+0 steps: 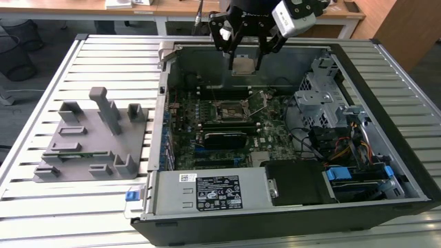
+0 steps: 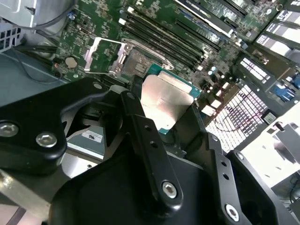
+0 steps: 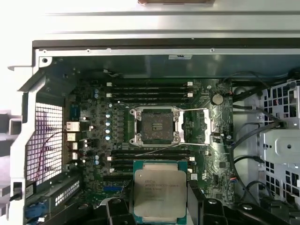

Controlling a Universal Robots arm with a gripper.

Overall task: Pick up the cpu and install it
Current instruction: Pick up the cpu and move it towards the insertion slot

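Note:
The cpu (image 1: pixel 245 65), a flat square chip with a pale metal top, hangs level between my gripper's fingers over the far part of the open computer case. My gripper (image 1: pixel 245 67) is shut on its two opposite edges. In the first wrist view the cpu (image 3: pixel 159 192) shows its printed lid, with my gripper (image 3: pixel 159 208) around it. The empty socket (image 3: pixel 154 127) lies on the motherboard beyond the chip, its load plate swung open. In the second wrist view the cpu (image 2: pixel 166 105) sits between the black fingers (image 2: pixel 136 101), above the socket (image 2: pixel 133 61).
A grey plastic fixture (image 1: pixel 90 139) with upright posts stands on the slatted table at the exterior view's left. Inside the case (image 1: pixel 165 103) are memory slots (image 3: pixel 150 91), a black block (image 1: pixel 224 138), a power supply (image 1: pixel 206 191), a drive cage (image 1: pixel 317 98) and cables (image 1: pixel 344 150).

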